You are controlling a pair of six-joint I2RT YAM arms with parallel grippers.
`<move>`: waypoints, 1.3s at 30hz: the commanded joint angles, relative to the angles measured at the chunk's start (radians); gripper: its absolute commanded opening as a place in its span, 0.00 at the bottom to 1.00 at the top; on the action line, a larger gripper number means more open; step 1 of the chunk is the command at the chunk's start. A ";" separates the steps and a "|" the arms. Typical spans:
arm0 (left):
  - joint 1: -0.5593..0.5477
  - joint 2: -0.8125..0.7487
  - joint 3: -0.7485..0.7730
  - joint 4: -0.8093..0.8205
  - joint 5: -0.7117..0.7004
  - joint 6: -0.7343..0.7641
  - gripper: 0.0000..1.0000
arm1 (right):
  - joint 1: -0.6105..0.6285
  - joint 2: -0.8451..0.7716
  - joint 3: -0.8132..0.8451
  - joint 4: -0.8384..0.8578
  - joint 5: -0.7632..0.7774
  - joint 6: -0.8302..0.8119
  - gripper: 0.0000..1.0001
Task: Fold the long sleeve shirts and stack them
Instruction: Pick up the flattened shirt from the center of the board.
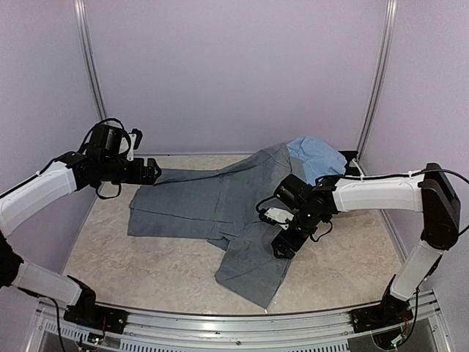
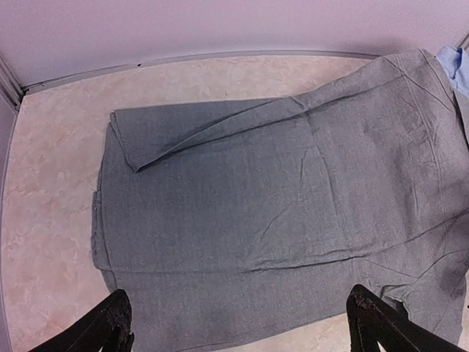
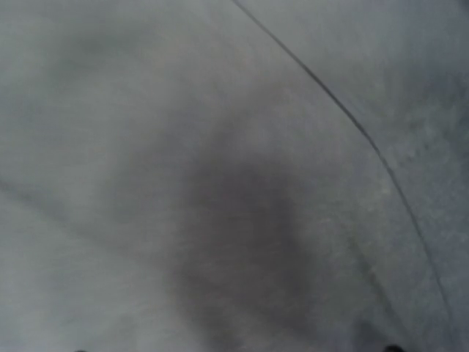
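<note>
The slate grey shirt (image 1: 212,213) lies spread across the middle of the table, one part reaching toward the front (image 1: 253,275). It fills the left wrist view (image 2: 278,198), with a sleeve folded across its top left. The light blue shirt (image 1: 316,156) is bunched at the back right, partly under the grey one, and shows at the edge of the left wrist view (image 2: 456,62). My left gripper (image 1: 154,174) is open and empty above the grey shirt's back left edge, its fingers (image 2: 110,326) wide apart. My right gripper (image 1: 282,246) is low on the grey cloth (image 3: 234,176); only blurred fabric shows, with dark tips at the bottom corners.
The marbled tabletop (image 1: 146,264) shows bare at the front left and along the back left (image 2: 51,183). Lilac walls with metal posts (image 1: 91,73) enclose the cell. A metal rail (image 1: 242,323) runs along the near edge.
</note>
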 commanded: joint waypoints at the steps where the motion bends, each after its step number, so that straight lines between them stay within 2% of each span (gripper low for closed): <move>1: -0.051 -0.004 -0.021 0.010 -0.014 0.004 0.97 | -0.061 0.115 0.043 -0.060 0.027 0.026 0.82; 10: -0.076 0.039 -0.032 0.047 -0.009 0.011 0.97 | -0.073 0.212 0.098 -0.034 0.023 -0.007 0.69; 13: -0.076 0.054 -0.038 0.050 -0.007 0.014 0.96 | -0.073 0.201 0.099 -0.003 -0.016 -0.034 0.59; 27: -0.086 0.081 -0.059 0.042 -0.011 0.051 0.96 | -0.085 0.194 0.055 0.044 0.010 -0.042 0.01; 31: -0.132 0.106 -0.056 0.025 -0.025 0.080 0.96 | -0.093 0.140 0.044 0.036 0.011 -0.040 0.00; 34: -0.181 0.129 -0.054 0.017 -0.048 0.091 0.96 | -0.090 0.068 0.028 0.039 -0.108 -0.035 0.00; 36: -0.202 0.138 -0.048 0.015 -0.051 0.078 0.95 | -0.043 0.010 -0.005 0.069 -0.167 -0.021 0.00; 38: -0.212 0.146 -0.040 0.011 -0.048 0.056 0.95 | 0.028 -0.035 -0.042 0.092 -0.205 0.040 0.12; 39: -0.215 0.146 -0.037 0.011 -0.046 0.049 0.95 | 0.079 -0.055 -0.061 0.104 -0.205 0.066 0.27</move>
